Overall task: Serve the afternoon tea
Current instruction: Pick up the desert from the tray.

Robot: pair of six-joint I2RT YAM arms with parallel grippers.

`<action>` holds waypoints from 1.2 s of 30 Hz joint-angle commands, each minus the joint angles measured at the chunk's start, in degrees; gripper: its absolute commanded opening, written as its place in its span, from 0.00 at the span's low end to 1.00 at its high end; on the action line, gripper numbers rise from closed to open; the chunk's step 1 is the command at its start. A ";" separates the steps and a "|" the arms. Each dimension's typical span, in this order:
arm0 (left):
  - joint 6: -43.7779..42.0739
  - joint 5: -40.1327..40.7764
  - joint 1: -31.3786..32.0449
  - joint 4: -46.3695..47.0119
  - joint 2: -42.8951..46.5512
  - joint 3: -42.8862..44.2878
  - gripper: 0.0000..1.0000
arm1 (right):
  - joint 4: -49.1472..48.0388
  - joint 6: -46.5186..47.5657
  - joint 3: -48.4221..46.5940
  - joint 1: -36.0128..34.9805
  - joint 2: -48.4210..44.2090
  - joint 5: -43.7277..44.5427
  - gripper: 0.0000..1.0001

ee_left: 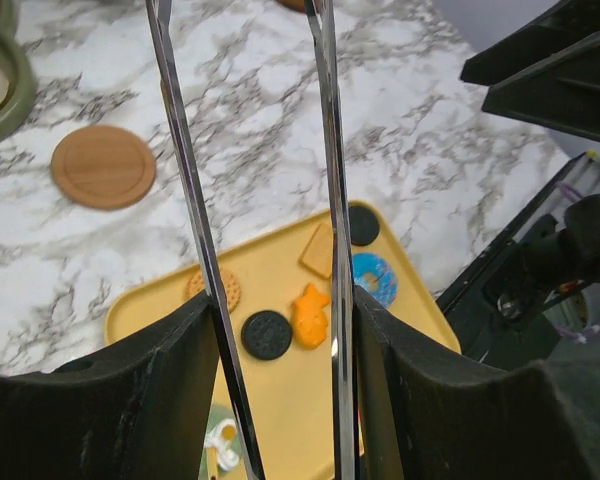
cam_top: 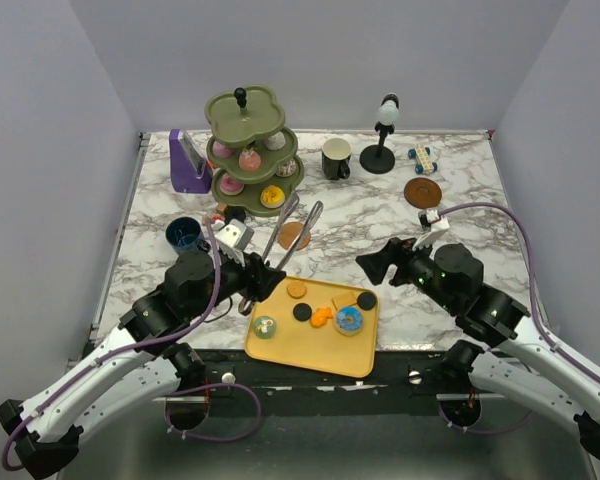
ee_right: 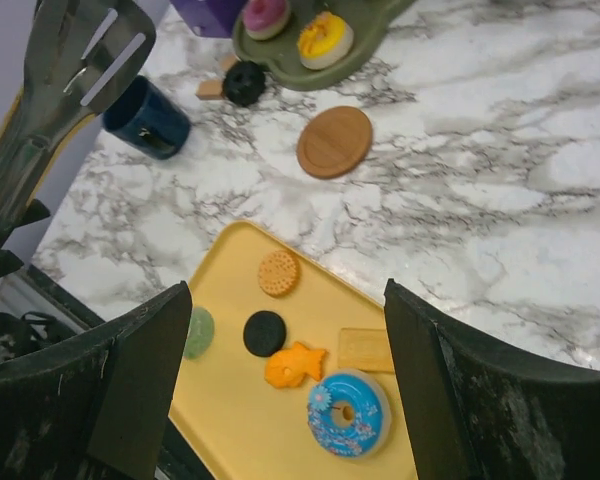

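A yellow tray [cam_top: 280, 348] at the near edge carries a round biscuit [cam_top: 297, 290], black biscuits [cam_top: 302, 312], an orange fish biscuit [cam_top: 321, 317], a blue doughnut [cam_top: 349, 320] and a green treat [cam_top: 265, 326]. My left gripper [cam_top: 250, 283] holds metal tongs [cam_top: 285, 235], whose two arms [ee_left: 185, 200] reach out over the tray toward a brown coaster [ee_left: 103, 166]. My right gripper [ee_right: 287, 295] hangs open above the table, near the tray's back right corner. The olive three-tier stand [cam_top: 250, 150] holds cupcakes at the back. A dark-blue mug [cam_top: 185, 236] stands left, and a black mug [cam_top: 335, 158] is behind.
A purple wedge holder [cam_top: 188, 162] sits left of the tier stand. A black stand with a white ball top [cam_top: 383, 135] and a small white-and-blue toy [cam_top: 422, 155] are at the back right. A second coaster [cam_top: 422, 191] lies on the right.
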State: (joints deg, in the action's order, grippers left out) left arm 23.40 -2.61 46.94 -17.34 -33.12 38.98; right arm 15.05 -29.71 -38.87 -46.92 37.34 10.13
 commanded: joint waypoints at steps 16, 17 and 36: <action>12.53 28.24 12.74 -21.24 2.57 0.84 0.65 | 5.28 -10.04 6.31 -0.09 4.80 14.27 0.84; 13.59 29.80 12.74 -21.92 2.90 0.49 0.65 | 4.44 -10.32 7.07 -0.11 5.33 13.45 0.84; 3.51 5.31 18.45 -19.27 -4.04 0.22 0.67 | 5.40 -10.63 7.72 -0.11 2.69 13.38 0.83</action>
State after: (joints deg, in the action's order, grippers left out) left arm 30.41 11.84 61.12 -36.21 -34.46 38.76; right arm 19.59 -39.68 -29.69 -46.92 42.48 21.28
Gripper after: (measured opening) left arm 0.666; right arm 0.829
